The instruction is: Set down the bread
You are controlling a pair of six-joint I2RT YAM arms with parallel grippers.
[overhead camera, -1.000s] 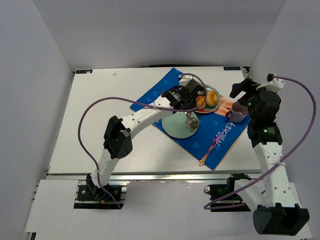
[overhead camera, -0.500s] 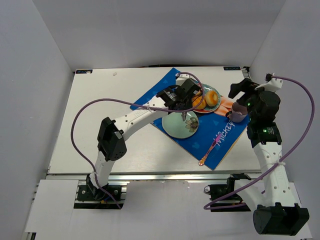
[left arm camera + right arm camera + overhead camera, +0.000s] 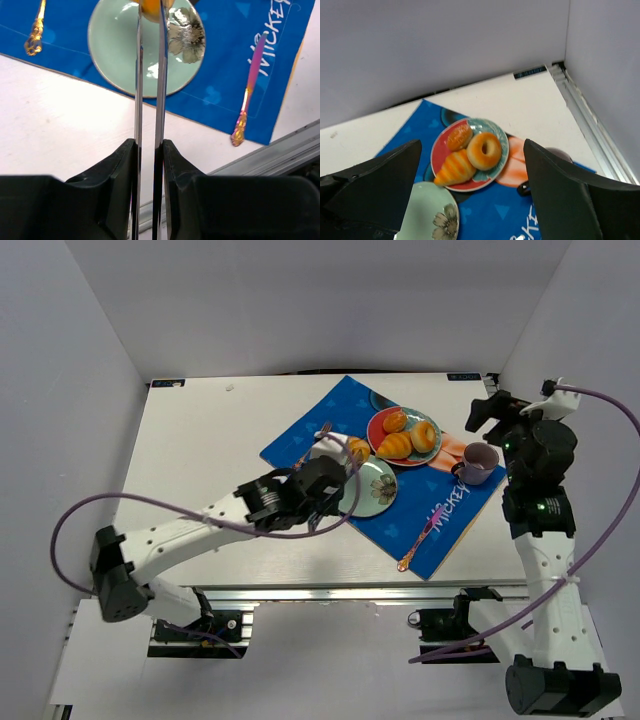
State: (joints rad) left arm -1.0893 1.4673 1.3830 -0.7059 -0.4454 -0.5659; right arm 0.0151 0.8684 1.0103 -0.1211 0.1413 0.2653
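Blue placemat [image 3: 350,410], green plate [image 3: 114,47], doughnut [image 3: 494,154], purple cup [image 3: 480,462]

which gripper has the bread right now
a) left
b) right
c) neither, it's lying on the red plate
a: the left gripper's thin fingers are pinched on the bread by the green plate's far rim, while the right gripper is wide open with nothing in it.
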